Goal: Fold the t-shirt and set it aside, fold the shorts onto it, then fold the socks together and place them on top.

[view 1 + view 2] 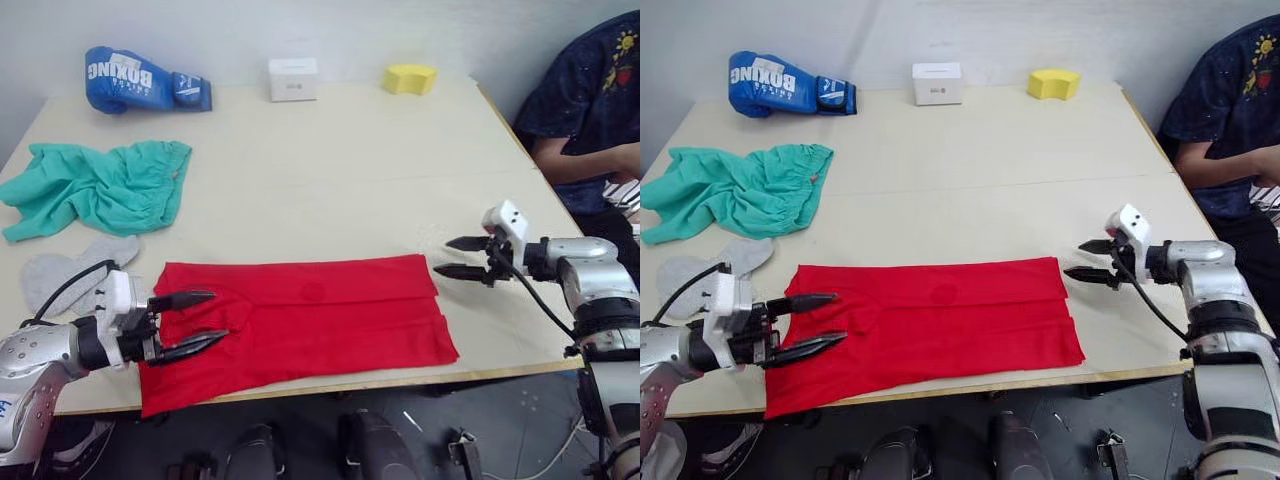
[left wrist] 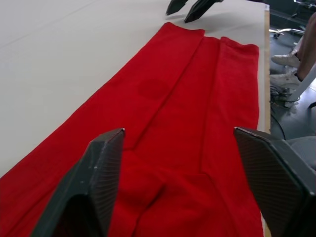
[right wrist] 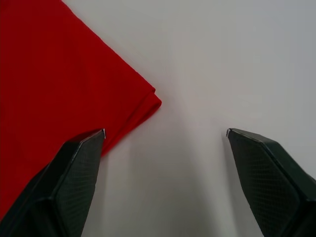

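The red t-shirt (image 1: 310,315) lies folded into a long strip along the table's near edge. My left gripper (image 1: 205,320) is open just above the strip's left end, fingers (image 2: 98,182) spread over the cloth. My right gripper (image 1: 448,257) hovers open just off the strip's far right corner (image 3: 148,98), holding nothing. The teal shorts (image 1: 105,185) lie crumpled at the left of the table. Both grey socks (image 1: 70,268) lie flat in front of the shorts, partly behind my left arm.
A blue boxing glove (image 1: 140,80), a white box (image 1: 292,78) and a yellow sponge (image 1: 410,78) line the table's far edge. A person in a dark shirt (image 1: 590,100) sits at the right side of the table (image 1: 330,170).
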